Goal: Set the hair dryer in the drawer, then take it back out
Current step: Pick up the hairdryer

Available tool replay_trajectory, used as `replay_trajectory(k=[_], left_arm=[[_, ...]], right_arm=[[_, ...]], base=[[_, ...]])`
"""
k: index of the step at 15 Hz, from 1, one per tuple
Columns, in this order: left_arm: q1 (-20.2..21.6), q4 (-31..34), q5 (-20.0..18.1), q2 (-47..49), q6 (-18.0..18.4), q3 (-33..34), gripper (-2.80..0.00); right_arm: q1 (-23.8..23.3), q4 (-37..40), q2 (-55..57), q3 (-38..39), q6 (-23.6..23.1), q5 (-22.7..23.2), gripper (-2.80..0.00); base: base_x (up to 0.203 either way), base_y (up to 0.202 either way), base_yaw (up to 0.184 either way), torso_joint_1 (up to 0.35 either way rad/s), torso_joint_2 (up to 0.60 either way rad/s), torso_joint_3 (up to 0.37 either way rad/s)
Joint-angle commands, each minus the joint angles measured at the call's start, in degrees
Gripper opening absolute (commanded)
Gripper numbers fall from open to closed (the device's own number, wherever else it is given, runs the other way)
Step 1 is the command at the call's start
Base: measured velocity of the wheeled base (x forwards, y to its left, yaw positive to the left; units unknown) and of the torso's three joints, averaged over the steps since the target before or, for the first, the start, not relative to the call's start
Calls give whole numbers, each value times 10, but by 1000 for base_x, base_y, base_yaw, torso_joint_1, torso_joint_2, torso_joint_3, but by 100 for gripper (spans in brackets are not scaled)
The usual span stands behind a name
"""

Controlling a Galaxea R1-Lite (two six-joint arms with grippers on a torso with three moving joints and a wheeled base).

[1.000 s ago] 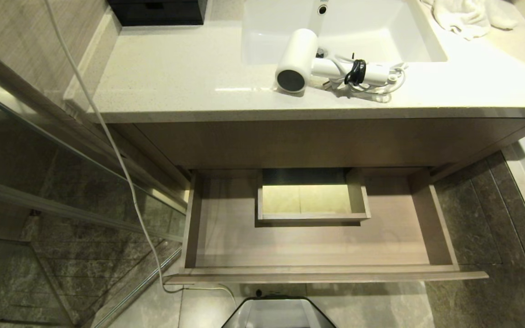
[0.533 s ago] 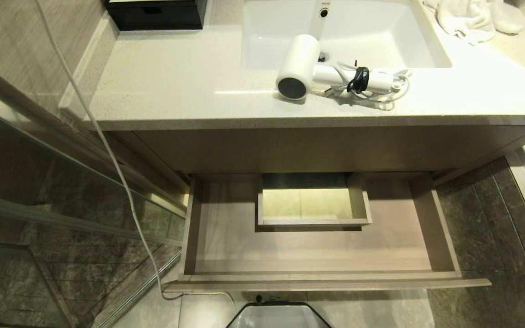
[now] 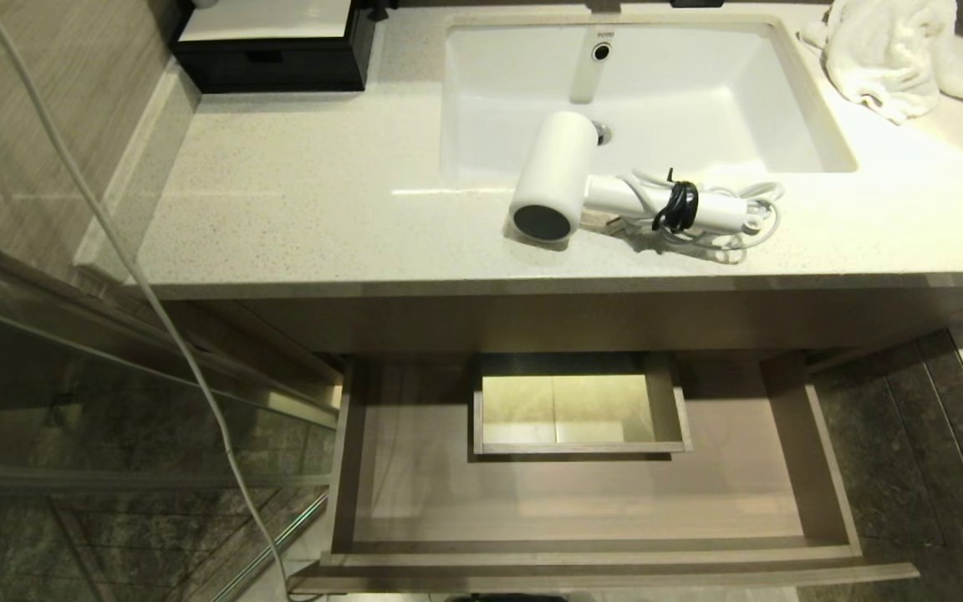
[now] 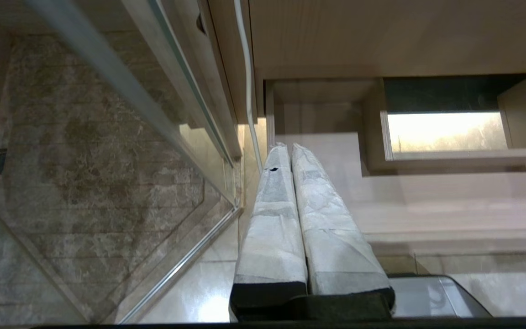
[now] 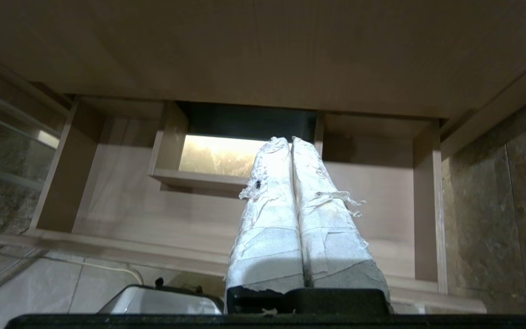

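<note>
While I watch from the head camera, one stone countertop (image 3: 298,209) fills the upper half of my view, with one white sink (image 3: 699,92) sunk into it. Below it stands one drawer (image 3: 582,502), pulled wide open, its floor bare except for one boxed notch (image 3: 578,410) at the back edge. One black box with a white top (image 3: 268,42) sits at the counter's back left corner, and one white towel (image 3: 891,50) lies crumpled at the back right. One hair dryer (image 3: 565,171) lies on its side on the countertop at the sink's front rim, barrel end facing me, handle pointing right with the cord bundled under one black band (image 3: 675,207). One white cable (image 3: 114,242) hangs down the left side past the glass panel.

Neither arm shows in my head view. From the wrist cameras, my left gripper (image 4: 289,148) and right gripper (image 5: 289,141) both have their two fingers pressed together, holding nothing, hanging low in front of the open drawer.
</note>
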Motion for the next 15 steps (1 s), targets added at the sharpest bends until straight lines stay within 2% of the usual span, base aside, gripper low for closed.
replay_trajectory(k=[1, 8, 15], left_arm=[[0, 0, 0, 0, 0, 1, -280], [0, 0, 0, 0, 0, 1, -280], [-1, 0, 0, 0, 0, 0, -280]], right_arm=[[0, -1, -22, 23, -1, 0, -280], [0, -1, -22, 23, -1, 0, -280], [0, 0, -22, 23, -3, 4, -280]], base=[[0, 0, 0, 316, -120, 188], [0, 0, 0, 335, -180, 153], [0, 0, 0, 387, -304, 70]])
